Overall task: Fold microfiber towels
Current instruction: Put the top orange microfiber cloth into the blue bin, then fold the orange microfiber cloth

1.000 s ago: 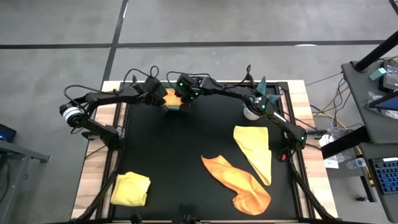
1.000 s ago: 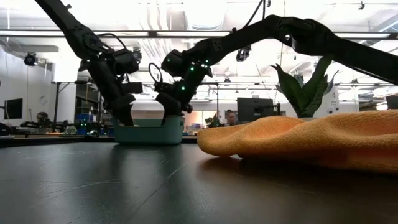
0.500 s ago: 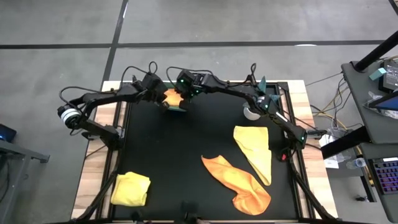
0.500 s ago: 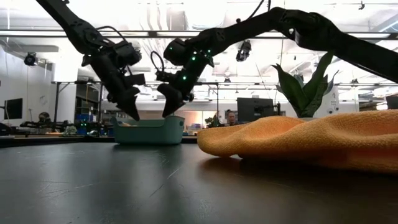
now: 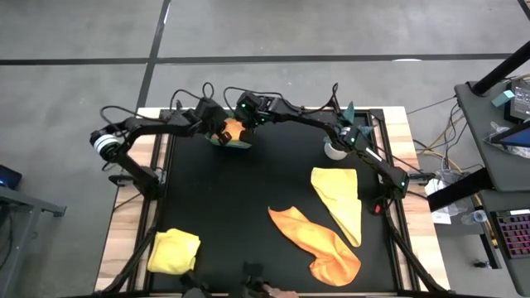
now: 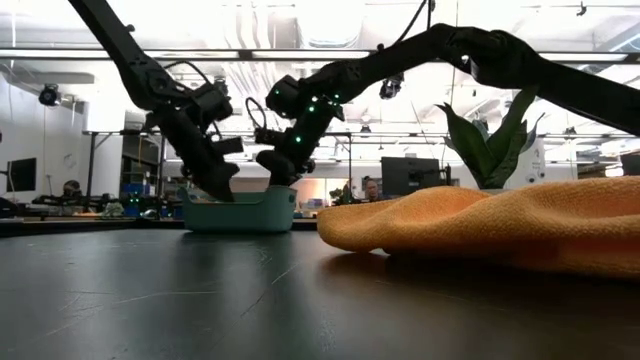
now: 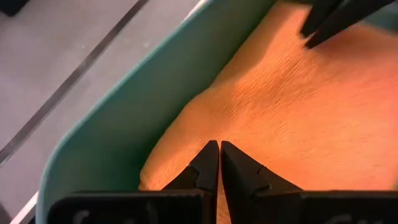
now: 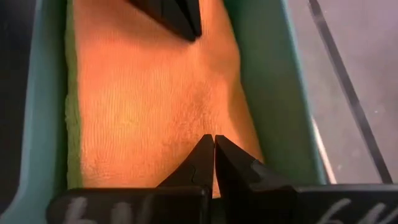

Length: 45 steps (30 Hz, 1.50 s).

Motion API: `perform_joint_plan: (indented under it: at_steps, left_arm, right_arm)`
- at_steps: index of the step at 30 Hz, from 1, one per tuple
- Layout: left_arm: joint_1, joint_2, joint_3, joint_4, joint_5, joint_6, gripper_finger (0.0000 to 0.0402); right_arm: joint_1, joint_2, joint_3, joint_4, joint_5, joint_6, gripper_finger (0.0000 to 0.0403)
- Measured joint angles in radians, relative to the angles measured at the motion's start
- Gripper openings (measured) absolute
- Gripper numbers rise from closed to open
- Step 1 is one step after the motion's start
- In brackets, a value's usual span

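A folded orange towel (image 7: pixel 298 106) lies in the teal bin (image 6: pixel 240 212) at the table's far edge, on top of a lime green towel whose edge (image 8: pixel 71 118) shows beside it. My left gripper (image 7: pixel 219 144) and right gripper (image 8: pixel 213 138) are both shut, pointing down into the bin from opposite sides. A yellow towel (image 5: pixel 339 199) and a crumpled orange towel (image 5: pixel 319 242) lie spread on the mat at the right. A folded yellow towel (image 5: pixel 174 251) lies at the near left. My left gripper sets its shut fingertips on the orange towel's top face (image 7: pixel 205 124), near the edge beside the bin's wall. It comes slanting down from the left. The towel lies flat in the bin. My right gripper sets its shut fingertips on the orange towel's top face (image 8: pixel 199 118), near the edge by the opposite bin wall (image 8: pixel 267 93). It comes slanting down from the right.
A potted green plant (image 6: pixel 490 130) in a white pot (image 5: pixel 334 150) stands at the far right of the mat. The black mat's middle (image 5: pixel 240 199) lies bare between the bin and the towels. Wooden table edges frame the mat.
Both grippers rose out of the bin and have come back down into it onto the orange towel. My left gripper has also shifted a little toward the table's right. The towels on the mat have stayed in place.
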Motion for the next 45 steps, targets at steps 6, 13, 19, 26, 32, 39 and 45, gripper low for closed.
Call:
perform_joint_plan:
  at_steps: [6,13,19,26,32,39,45]
  left_arm:
    - [0.001,0.024,0.000,-0.005,-0.012,-0.013,0.0003]
    - [0.001,0.020,0.000,-0.025,-0.011,-0.025,0.0003]
    - [0.002,-0.006,0.000,-0.031,-0.012,-0.025,0.0003]
    - [0.002,-0.105,-0.002,-0.052,-0.015,-0.022,0.0003]
    - [-0.041,-0.229,-0.005,-0.099,0.004,-0.026,0.0003]
    - [-0.193,-0.402,-0.013,-0.194,0.021,-0.075,0.0003]
    - [-0.369,-0.537,-0.054,-0.189,0.023,-0.170,0.0003]
  right_arm:
    - [0.000,0.018,0.000,-0.029,0.000,-0.002,0.0008]
    - [-0.002,0.019,0.000,-0.042,0.000,-0.002,0.0008]
    - [-0.002,0.012,0.000,-0.047,0.001,0.009,0.0008]
    - [0.000,-0.027,0.000,-0.048,0.003,0.014,0.0008]
    - [0.023,-0.081,0.000,-0.097,0.002,0.028,0.0008]
    - [0.102,-0.150,0.000,-0.256,0.002,0.033,0.0008]
    - [0.222,-0.199,0.000,-0.471,-0.001,0.061,0.0008]
